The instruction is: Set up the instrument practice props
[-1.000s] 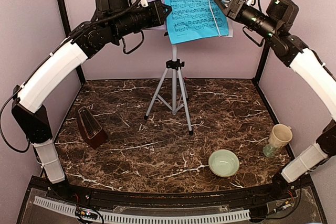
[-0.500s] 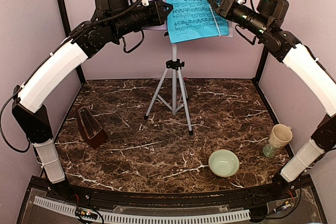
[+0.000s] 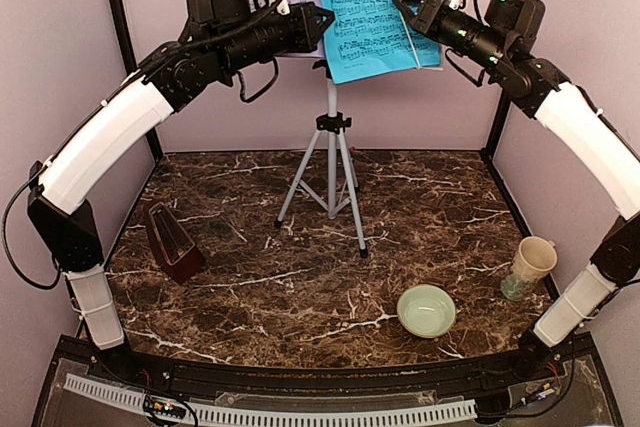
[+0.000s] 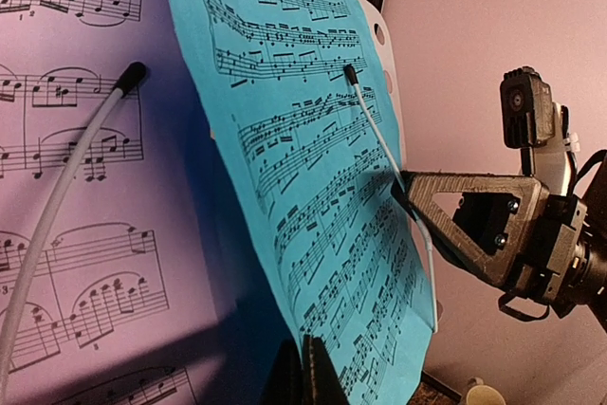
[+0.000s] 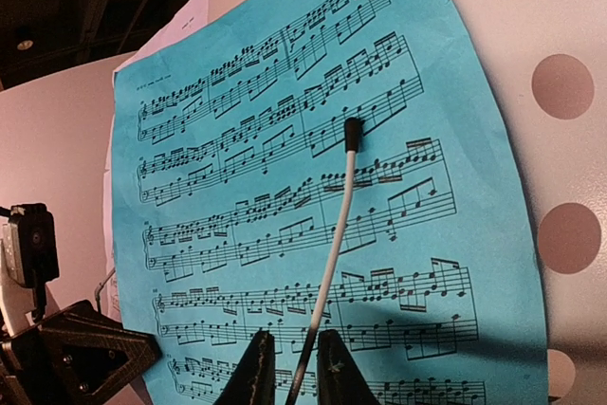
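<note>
Our left jaws clench the cyan page (image 4: 285,139); our right jaws do not yet pinch the retaining wire (image 5: 334,215). We should lift it gently.

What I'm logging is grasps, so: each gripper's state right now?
Left gripper: shut on the cyan page.
Right gripper: open, straddling the retaining wire.

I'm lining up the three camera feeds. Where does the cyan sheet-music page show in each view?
Top external: the cyan sheet-music page is at top centre, on the music stand.
Left wrist: the page is a slanted band through the middle, right of the lavender page.
Right wrist: it fills most of the frame, with the perforated desk to its right.
Shared landmark: the white, black-tipped retaining wire lying across it.
</note>
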{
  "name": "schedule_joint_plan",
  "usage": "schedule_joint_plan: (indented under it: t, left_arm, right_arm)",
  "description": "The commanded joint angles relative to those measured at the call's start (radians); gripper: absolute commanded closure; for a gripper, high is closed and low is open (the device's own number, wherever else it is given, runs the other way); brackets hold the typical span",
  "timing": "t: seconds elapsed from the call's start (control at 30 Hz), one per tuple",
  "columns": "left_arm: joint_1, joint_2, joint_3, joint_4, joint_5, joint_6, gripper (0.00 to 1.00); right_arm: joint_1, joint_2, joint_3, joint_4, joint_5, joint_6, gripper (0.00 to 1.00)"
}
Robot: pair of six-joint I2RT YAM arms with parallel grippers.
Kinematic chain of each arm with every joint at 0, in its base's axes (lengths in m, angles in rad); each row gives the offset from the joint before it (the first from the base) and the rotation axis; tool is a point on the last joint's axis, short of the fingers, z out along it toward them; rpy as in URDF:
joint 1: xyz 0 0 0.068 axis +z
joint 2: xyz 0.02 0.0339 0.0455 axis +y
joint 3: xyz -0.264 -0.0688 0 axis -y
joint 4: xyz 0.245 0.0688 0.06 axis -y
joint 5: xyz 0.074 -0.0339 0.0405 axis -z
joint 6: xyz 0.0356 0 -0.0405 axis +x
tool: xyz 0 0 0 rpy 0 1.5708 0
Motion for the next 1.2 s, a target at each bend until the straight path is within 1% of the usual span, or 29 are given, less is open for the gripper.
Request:
schedule_joint_plan:
  t: [0.0, 0.13, 0.37, 0.6, 0.7, 0.83, 1.0, 1.17]
  left_arm:
    - [0.003, -0.003, 0.027, 0.049, 0.020, 0.035, 1.00]
    - [0.003, -0.001, 0.030, 0.056, 0.020, 0.050, 1.00]
    - [0.004, 0.009, 0.047, 0.047, 0.017, 0.077, 1.00]
    - [0.010, 0.023, 0.074, 0.024, 0.031, 0.112, 1.00]
    - [0.015, 0.028, 0.086, 0.019, 0.057, 0.141, 1.00]
    - [0.028, 0.067, 0.167, -0.039, 0.081, 0.166, 1.00]
    - [0.041, 0.077, 0.176, -0.047, 0.105, 0.206, 1.00]
    - [0.059, 0.084, 0.199, -0.047, 0.168, 0.244, 1.00]
  right_arm:
    - [0.010, 0.000, 0.025, 0.023, 0.006, 0.009, 0.84]
    - [0.012, -0.002, 0.025, 0.023, 0.018, 0.007, 0.88]
    - [0.011, -0.013, -0.001, 0.057, 0.017, 0.010, 1.00]
    - [0.011, -0.040, -0.052, 0.125, 0.017, 0.018, 1.00]
    - [0.010, -0.040, -0.055, 0.129, 0.019, 0.020, 1.00]
    - [0.010, -0.040, -0.058, 0.136, 0.016, 0.021, 1.00]
    - [0.011, -0.039, -0.060, 0.142, 0.010, 0.023, 1.00]
    - [0.011, -0.034, -0.057, 0.142, 0.006, 0.023, 1.00]
